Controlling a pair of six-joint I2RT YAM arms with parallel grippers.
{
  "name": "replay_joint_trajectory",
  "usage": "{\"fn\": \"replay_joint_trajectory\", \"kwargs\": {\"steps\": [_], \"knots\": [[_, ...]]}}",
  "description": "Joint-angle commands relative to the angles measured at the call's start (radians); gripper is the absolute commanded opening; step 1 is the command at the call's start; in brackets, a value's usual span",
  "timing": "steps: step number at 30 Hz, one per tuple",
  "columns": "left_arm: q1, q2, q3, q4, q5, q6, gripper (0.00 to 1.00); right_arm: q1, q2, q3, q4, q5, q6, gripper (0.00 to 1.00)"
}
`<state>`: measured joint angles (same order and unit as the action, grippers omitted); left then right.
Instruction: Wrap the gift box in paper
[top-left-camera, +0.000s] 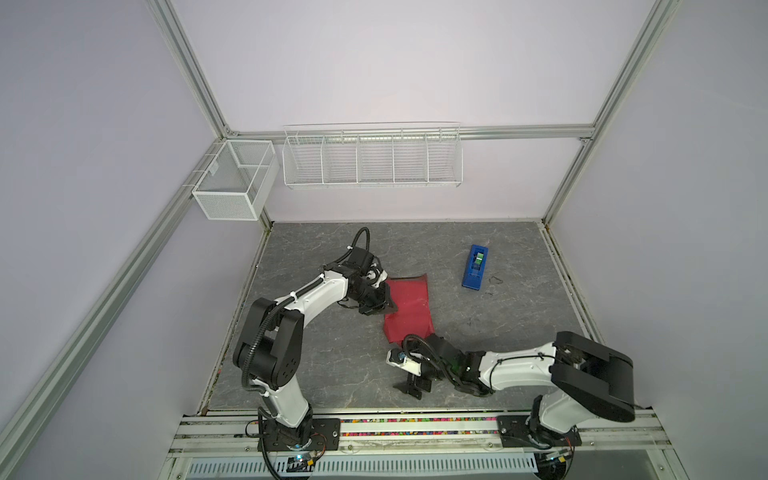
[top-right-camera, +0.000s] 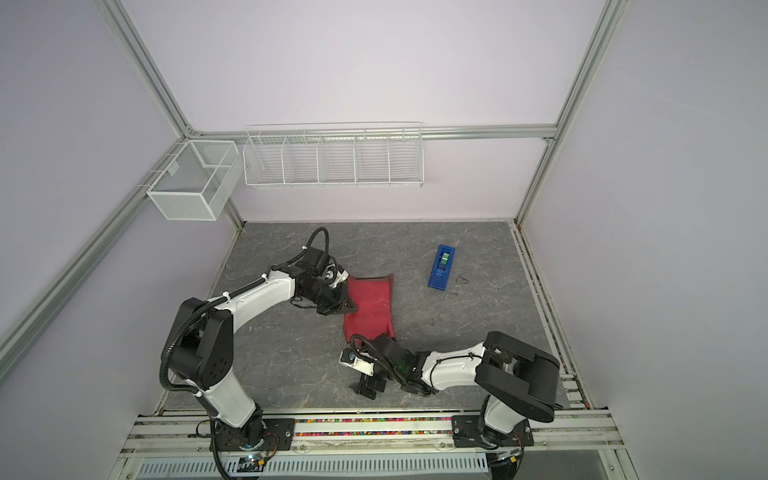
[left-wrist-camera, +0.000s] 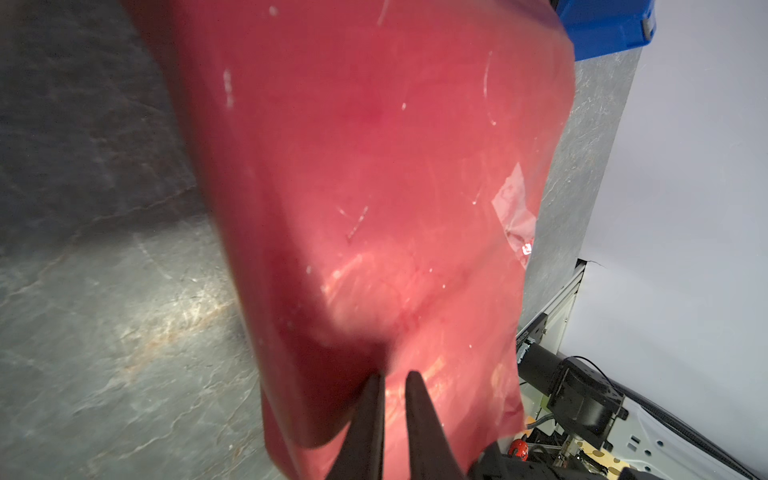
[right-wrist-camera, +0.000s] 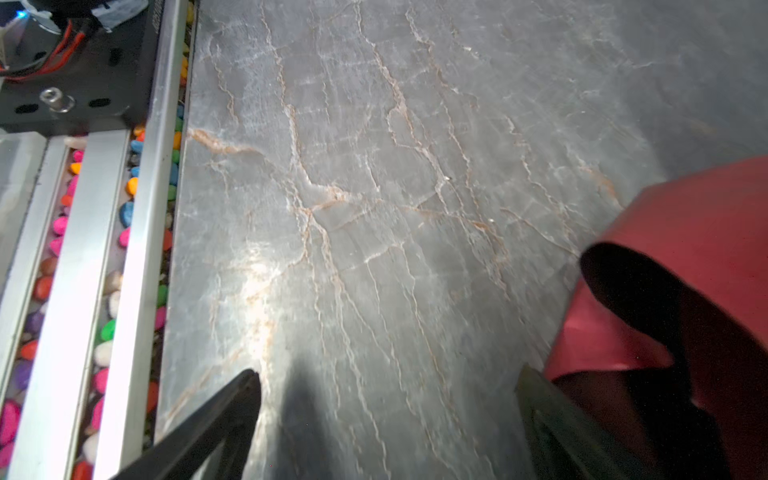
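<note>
Gift box not visible, presumably under the paper (top-left-camera: 409, 305) humped mid-table. Left gripper (top-left-camera: 386, 308) clenched on paper's left edge, likely pinning the fold. Right gripper (top-left-camera: 412, 384) spread wide, empty, over bare table (top-left-camera: 332, 365) just near of paper, probably readying a grab.

The table (top-left-camera: 324, 365) lies open apart from the apparently humped paper (top-left-camera: 409, 307) and tape dispenser (top-left-camera: 475, 267).

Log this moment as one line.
left gripper: shut on paper | right gripper: open, empty | gift box: hidden
</note>
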<state>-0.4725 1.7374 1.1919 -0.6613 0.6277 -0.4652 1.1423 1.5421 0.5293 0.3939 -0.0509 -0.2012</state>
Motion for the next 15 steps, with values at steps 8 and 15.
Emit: {"fn": "replay_joint_trajectory", "kwargs": {"steps": [8, 15], "knots": [[0.0, 0.014, -0.002, -0.056, -0.084, 0.013, 0.14, -0.004, 0.08, 0.015, 0.05, 0.232, 0.029, 0.92], [-0.001, 0.004, -0.006, -0.058, -0.088, 0.01, 0.14, -0.004, 0.21, 0.084, 0.1, 0.238, 0.029, 0.91]]}}
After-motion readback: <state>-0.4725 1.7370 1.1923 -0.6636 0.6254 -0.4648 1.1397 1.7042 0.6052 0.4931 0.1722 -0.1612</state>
